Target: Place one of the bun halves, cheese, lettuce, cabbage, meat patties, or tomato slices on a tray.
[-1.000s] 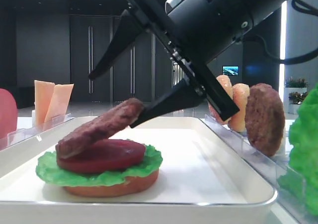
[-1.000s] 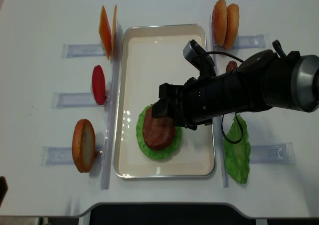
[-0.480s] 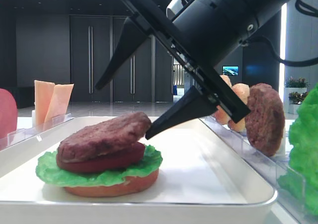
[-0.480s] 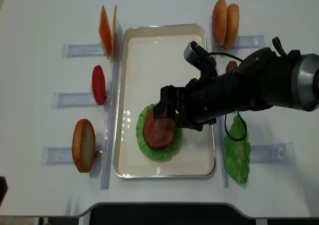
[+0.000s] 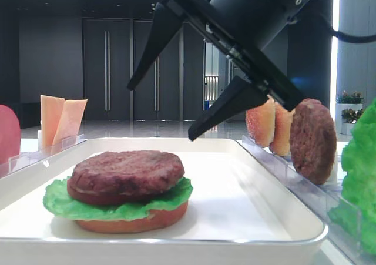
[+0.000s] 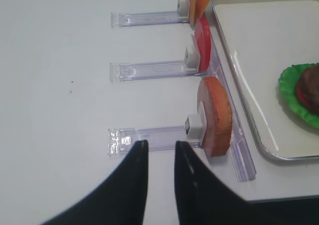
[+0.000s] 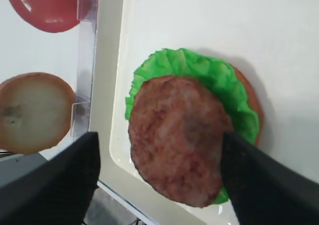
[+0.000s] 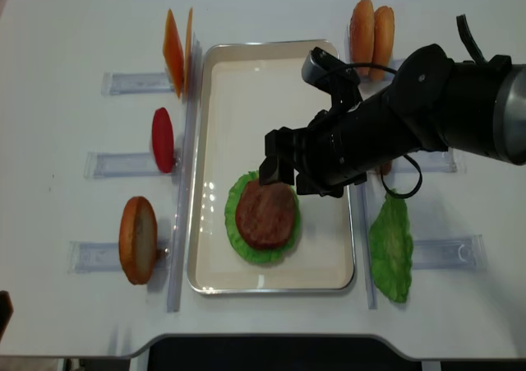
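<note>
Basically done: meat patty (image 5: 126, 172) lies flat on the stack in the tray (image 8: 329, 266), over ruffled green lettuce (image 5: 114, 201) and the flat bun half (image 5: 134, 221); a red tomato slice probably sits under it, only an edge shows. Right gripper (image 5: 163, 111) hangs above, jaws wide apart, holding nothing. Left gripper (image 6: 157, 150) is closed and empty over bare table. Patty is grainy dark brown; tray is glossy white with a raised rim. Second patty (image 5: 312, 140) stands in its rack.

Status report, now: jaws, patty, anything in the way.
Right gripper open, jaws clear above the meat patty. Patty lies flat on the stack in the tray. Left gripper shut, idle beside the racks. Nothing in the way.
</note>
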`<state>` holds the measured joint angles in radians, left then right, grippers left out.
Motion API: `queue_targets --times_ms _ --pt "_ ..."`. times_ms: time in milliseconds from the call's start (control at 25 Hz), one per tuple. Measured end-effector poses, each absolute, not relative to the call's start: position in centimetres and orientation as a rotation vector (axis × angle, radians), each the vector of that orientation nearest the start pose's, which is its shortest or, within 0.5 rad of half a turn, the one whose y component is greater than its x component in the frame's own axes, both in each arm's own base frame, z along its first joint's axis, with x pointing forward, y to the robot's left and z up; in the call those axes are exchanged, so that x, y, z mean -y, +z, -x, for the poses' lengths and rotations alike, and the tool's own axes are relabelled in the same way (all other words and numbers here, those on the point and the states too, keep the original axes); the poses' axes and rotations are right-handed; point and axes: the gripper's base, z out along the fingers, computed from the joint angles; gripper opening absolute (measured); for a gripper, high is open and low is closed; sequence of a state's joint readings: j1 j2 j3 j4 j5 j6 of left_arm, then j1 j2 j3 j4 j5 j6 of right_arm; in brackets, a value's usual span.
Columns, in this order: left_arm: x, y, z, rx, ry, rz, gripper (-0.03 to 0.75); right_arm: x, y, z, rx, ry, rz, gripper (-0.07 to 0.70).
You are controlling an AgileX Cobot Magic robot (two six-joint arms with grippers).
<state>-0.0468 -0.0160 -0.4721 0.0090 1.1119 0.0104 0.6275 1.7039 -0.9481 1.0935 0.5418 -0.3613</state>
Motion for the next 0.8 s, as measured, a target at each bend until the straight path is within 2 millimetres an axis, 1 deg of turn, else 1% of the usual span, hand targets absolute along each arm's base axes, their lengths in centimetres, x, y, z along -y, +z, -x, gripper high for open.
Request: queue_targets --times_ms 160,360,680,800 --pt "-0.1 26.5 0.6 -2.106 -0.011 -0.060 0.139 -22.7 20.5 -24.5 -2.726 1.027 0.171 0.486" --pt "-0.1 26.5 0.6 -2.106 -0.011 -0.060 0.139 -22.6 22.9 -25.0 -2.700 0.976 0.190 0.486" --pt "-0.1 26.5 0.6 -2.106 -0.011 -0.060 0.139 -22.3 26.7 -25.7 -2.739 0.811 0.263 0.486" --pt "-0.1 26.5 0.6 -2.106 -0.011 -0.060 0.139 -21.9 28.0 -25.7 -2.750 0.728 0.338 0.486"
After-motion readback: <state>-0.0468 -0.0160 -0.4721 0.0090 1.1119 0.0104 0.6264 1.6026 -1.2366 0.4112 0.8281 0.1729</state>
